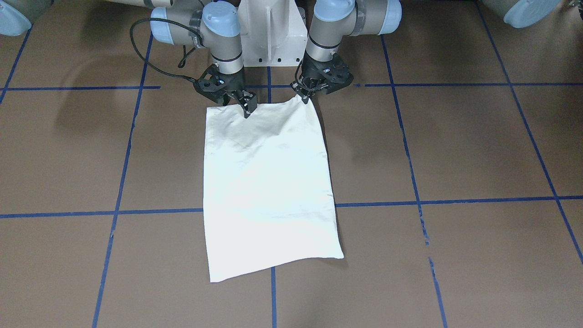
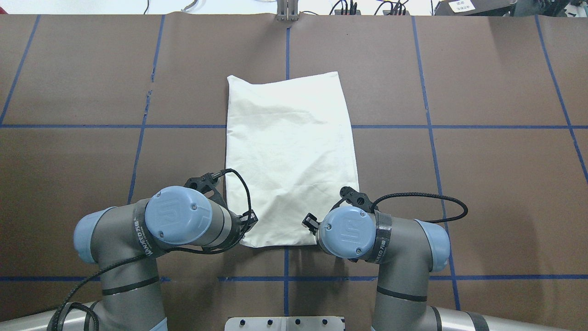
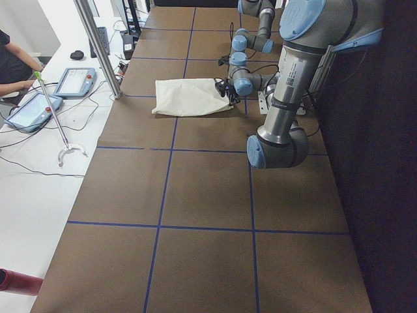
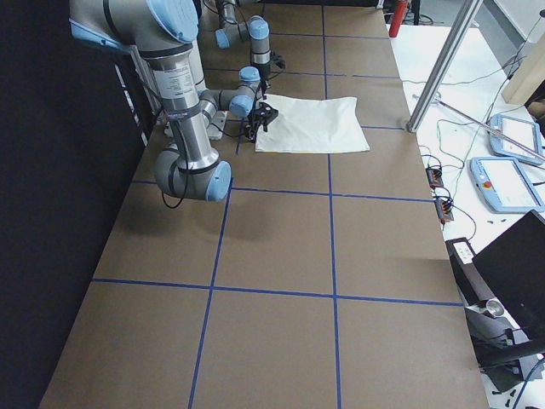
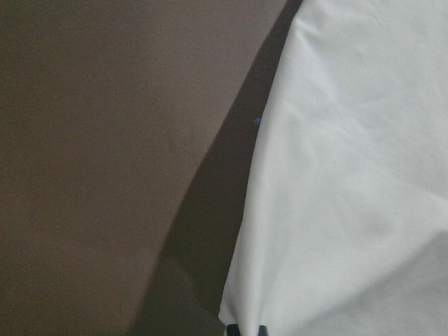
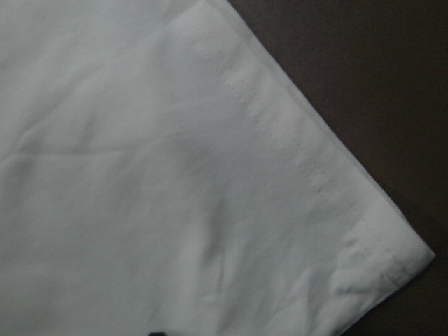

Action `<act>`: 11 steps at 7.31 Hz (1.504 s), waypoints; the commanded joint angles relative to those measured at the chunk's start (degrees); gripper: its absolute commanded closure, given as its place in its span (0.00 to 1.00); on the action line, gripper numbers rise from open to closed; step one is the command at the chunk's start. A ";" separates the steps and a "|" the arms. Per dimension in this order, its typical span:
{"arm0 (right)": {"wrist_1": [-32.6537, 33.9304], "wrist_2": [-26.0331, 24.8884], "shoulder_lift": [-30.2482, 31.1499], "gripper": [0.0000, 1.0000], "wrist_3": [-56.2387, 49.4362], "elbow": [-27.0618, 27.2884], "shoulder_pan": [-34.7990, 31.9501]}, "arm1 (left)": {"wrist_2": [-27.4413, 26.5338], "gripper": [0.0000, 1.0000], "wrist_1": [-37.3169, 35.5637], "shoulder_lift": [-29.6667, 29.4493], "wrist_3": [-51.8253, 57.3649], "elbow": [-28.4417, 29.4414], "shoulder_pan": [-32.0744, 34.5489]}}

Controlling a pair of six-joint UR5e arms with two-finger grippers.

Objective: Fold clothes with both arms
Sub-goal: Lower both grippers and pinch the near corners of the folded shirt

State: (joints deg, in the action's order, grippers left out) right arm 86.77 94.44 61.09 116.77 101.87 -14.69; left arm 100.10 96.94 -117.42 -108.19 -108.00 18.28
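The cream-white shirt (image 1: pixel 268 182) lies folded into a tall rectangle at the table's middle, plain pale side up; the cat print is hidden. It also shows in the overhead view (image 2: pixel 294 151). My left gripper (image 1: pixel 304 97) is shut on the shirt's corner nearest the robot, and the left wrist view shows that cloth (image 5: pixel 350 210) raised over its shadow. My right gripper (image 1: pixel 248 109) is open and closing on the same near edge, a little in from the other corner. The right wrist view shows a hemmed corner (image 6: pixel 392 245). In the overhead view both wrists hide the fingers.
The white pedestal base (image 1: pixel 271 36) stands just behind the grippers. Blue tape lines (image 1: pixel 387 200) grid the brown table. Off the table's far side are a metal post (image 3: pixel 98 45), tablets (image 3: pixel 75 81) and an operator's arm (image 3: pixel 13 85).
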 commanded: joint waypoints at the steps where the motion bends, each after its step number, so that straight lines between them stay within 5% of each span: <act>1: -0.02 0.04 -0.18 0.92 -0.05 0.08 0.01 | -0.17 1.00 0.01 0.00 0.00 0.25 0.00; 7: -0.81 1.89 -1.85 1.00 -0.23 0.78 -2.27 | -0.17 1.00 -0.08 -0.17 1.48 -0.19 0.09; 9: -0.29 2.06 -0.55 1.00 -0.57 5.24 -2.45 | -0.17 1.00 -0.43 0.26 1.67 -3.59 0.26; 11: -0.20 2.24 4.71 1.00 -0.84 15.49 2.88 | -0.26 1.00 -0.61 4.63 1.49 -11.40 -2.35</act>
State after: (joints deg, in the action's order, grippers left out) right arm 86.48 96.58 62.88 116.08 111.24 -14.98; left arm 99.88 96.46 -115.41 -106.67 -114.65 17.74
